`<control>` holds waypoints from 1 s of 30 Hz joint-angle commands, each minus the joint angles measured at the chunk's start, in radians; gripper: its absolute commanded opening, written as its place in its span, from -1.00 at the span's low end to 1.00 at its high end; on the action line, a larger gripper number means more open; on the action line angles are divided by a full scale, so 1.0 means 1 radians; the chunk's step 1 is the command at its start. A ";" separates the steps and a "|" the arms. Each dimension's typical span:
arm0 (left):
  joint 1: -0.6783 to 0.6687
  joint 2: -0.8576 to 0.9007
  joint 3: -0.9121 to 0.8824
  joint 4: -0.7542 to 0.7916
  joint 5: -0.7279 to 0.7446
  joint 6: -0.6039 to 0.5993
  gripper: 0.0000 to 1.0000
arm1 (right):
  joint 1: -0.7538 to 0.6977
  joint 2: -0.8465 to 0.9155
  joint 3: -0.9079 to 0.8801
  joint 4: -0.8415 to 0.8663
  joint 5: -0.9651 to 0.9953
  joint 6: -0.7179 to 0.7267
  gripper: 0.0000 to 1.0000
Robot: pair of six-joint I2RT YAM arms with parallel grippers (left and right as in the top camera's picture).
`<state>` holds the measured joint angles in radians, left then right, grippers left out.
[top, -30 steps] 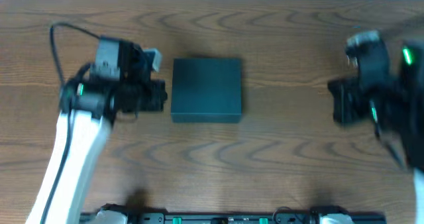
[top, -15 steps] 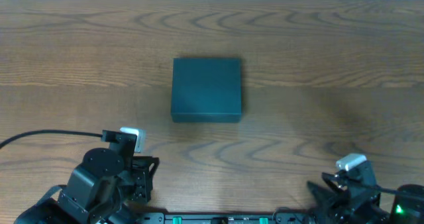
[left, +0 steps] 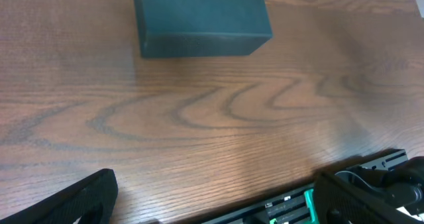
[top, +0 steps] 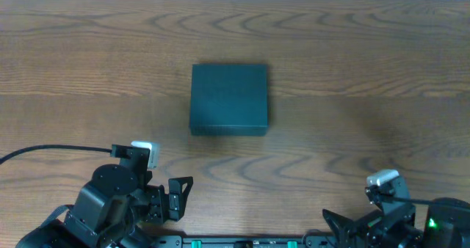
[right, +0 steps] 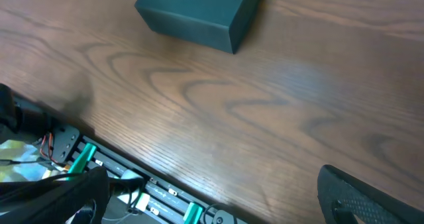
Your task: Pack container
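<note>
Wood-grain table (top: 352, 50) fills the overhead view. What lies inside the container (top: 229, 100) cannot be told, since its flat lid is shut. The dark teal box is placed near the table's middle, slightly toward 12 o'clock, well apart from both arms.

Both arms are cut off by the 6 o'clock edge of the overhead view, so only their folded wrists are shown, the left at 7 o'clock and the right at 5 o'clock. In the wrist views only the 2 fingertips of each pincer are caught, in the lower corners, with the container seen at the top.

The left gripper (left: 218, 201) is spread wide with nothing between its fingers, and the right gripper (right: 212, 197) is likewise spread wide and empty. Both are held near a black rail (top: 250, 242) with green parts at the 6 o'clock edge. A black cable (top: 44, 151) is led from the left arm off the 9 o'clock edge.
</note>
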<state>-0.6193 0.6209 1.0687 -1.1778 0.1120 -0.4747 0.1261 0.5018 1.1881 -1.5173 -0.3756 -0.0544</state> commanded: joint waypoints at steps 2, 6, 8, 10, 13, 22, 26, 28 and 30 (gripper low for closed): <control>-0.003 -0.003 -0.002 -0.002 -0.011 -0.005 0.91 | 0.006 -0.002 -0.003 -0.002 -0.014 0.016 0.98; 0.003 -0.019 -0.002 -0.002 -0.027 0.012 0.91 | 0.006 -0.002 -0.003 -0.002 -0.014 0.016 0.99; 0.031 -0.043 -0.002 -0.027 -0.091 0.082 0.90 | 0.006 -0.002 -0.003 -0.002 -0.014 0.016 0.99; 0.087 -0.085 -0.005 -0.040 -0.127 0.094 0.90 | 0.006 -0.002 -0.003 -0.002 -0.014 0.016 0.98; 0.209 -0.172 -0.044 -0.006 -0.231 0.095 0.90 | 0.006 -0.002 -0.003 -0.002 -0.014 0.016 0.99; 0.480 -0.510 -0.431 0.352 -0.210 0.346 0.91 | 0.006 -0.002 -0.003 -0.002 -0.014 0.016 0.98; 0.512 -0.570 -0.624 0.486 -0.188 0.348 0.90 | 0.006 -0.002 -0.003 -0.002 -0.014 0.016 0.99; 0.517 -0.581 -0.695 0.543 -0.171 0.348 0.90 | 0.006 -0.002 -0.003 -0.002 -0.014 0.016 0.99; 0.517 -0.589 -0.756 0.591 -0.166 0.348 0.90 | 0.006 -0.002 -0.003 -0.002 -0.014 0.016 0.98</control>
<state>-0.1108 0.0498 0.3569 -0.6140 -0.0772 -0.1520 0.1261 0.5018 1.1870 -1.5188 -0.3798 -0.0509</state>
